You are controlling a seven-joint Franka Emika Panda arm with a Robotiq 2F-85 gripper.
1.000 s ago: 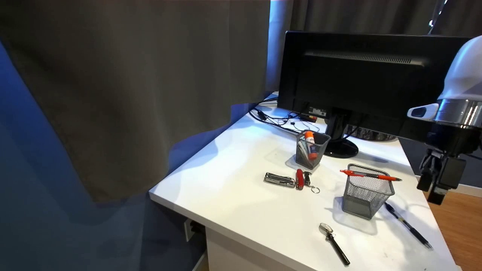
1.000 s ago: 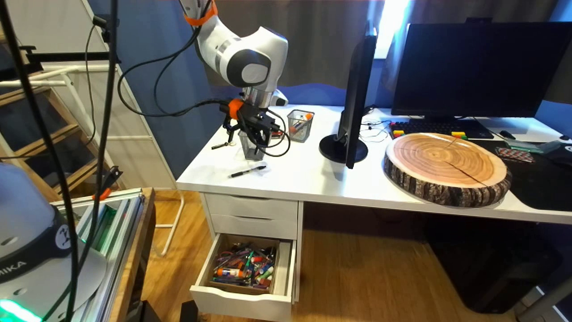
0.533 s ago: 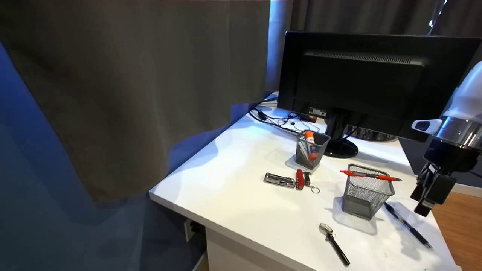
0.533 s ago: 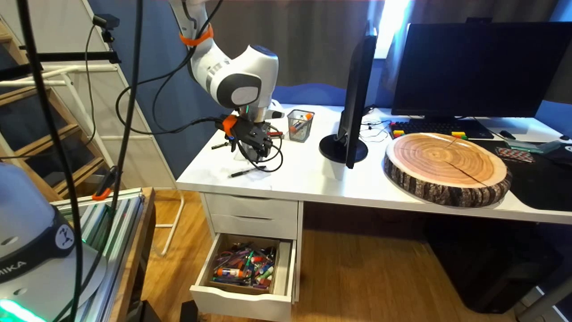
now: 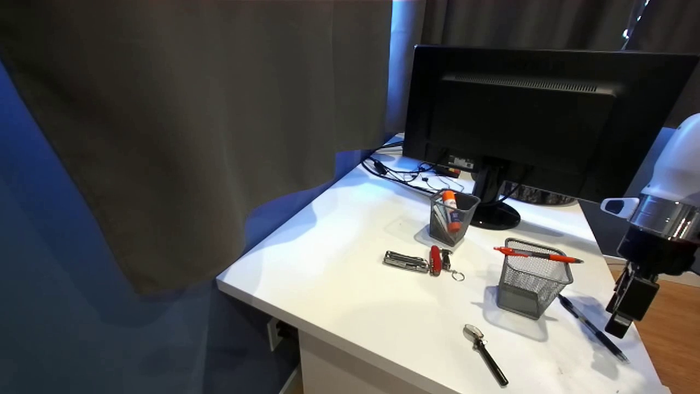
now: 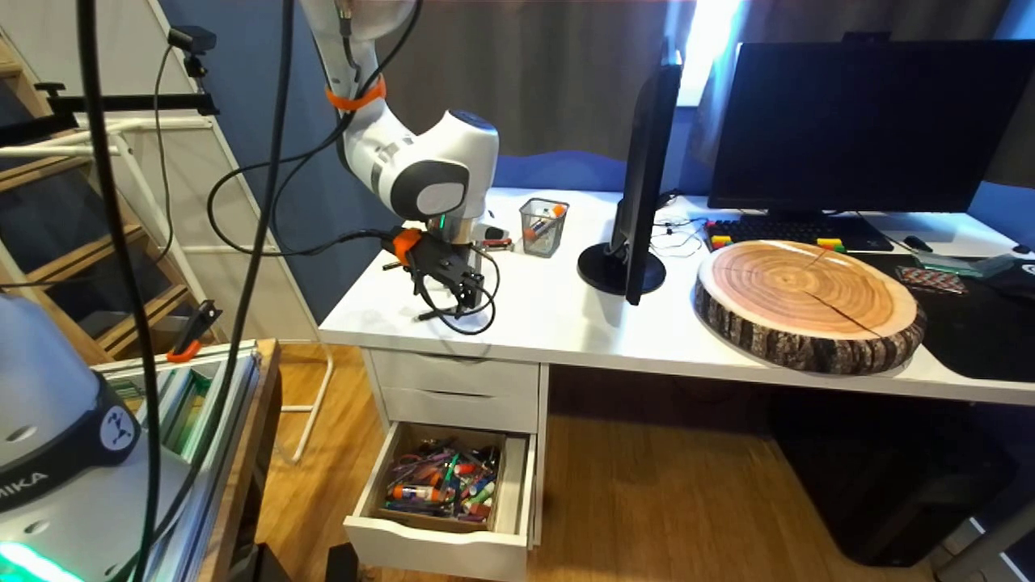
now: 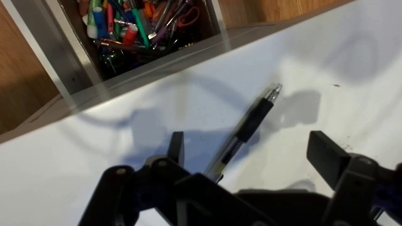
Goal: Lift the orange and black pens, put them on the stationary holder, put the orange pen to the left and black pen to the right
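Black pen (image 7: 247,132) beneath the spread hand (image 7: 247,147)

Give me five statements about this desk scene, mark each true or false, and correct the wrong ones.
1. The orange pen lies across the top of the mesh holder. True.
2. In the wrist view, the gripper is open, with the black pen showing between its jaws. True.
3. The black pen stands inside the mesh holder. False: it lies on the desk.
4. An orange-ended stick leans in the other mesh cup. True.
5. Every drawer is closed. False: one drawer is pulled open.
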